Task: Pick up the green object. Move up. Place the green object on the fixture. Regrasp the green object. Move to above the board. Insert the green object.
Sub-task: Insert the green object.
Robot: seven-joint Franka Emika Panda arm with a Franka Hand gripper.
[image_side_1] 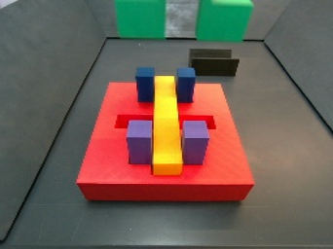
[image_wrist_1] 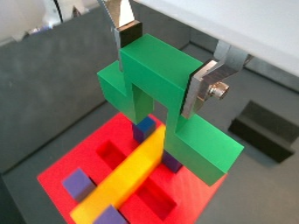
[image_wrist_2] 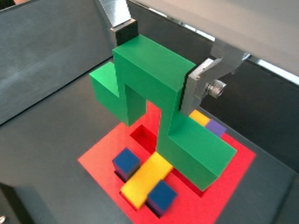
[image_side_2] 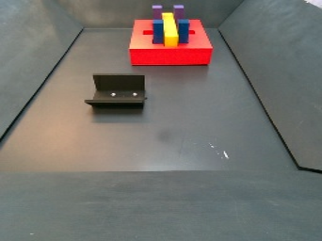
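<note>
My gripper is shut on the green object, with the silver fingers pressed on either side of its raised middle arch. I hold it high above the board, the red slab with recessed slots. Both wrist views show this; in the other one the gripper holds the green object over the board. In a side view only the green object's lower parts show, at the top edge behind the board. The fixture stands empty beside the board.
The board bears a long yellow bar, blue blocks and purple blocks. An open red slot lies below the green object. The fixture stands on the dark floor in front of the board. Dark walls enclose the floor.
</note>
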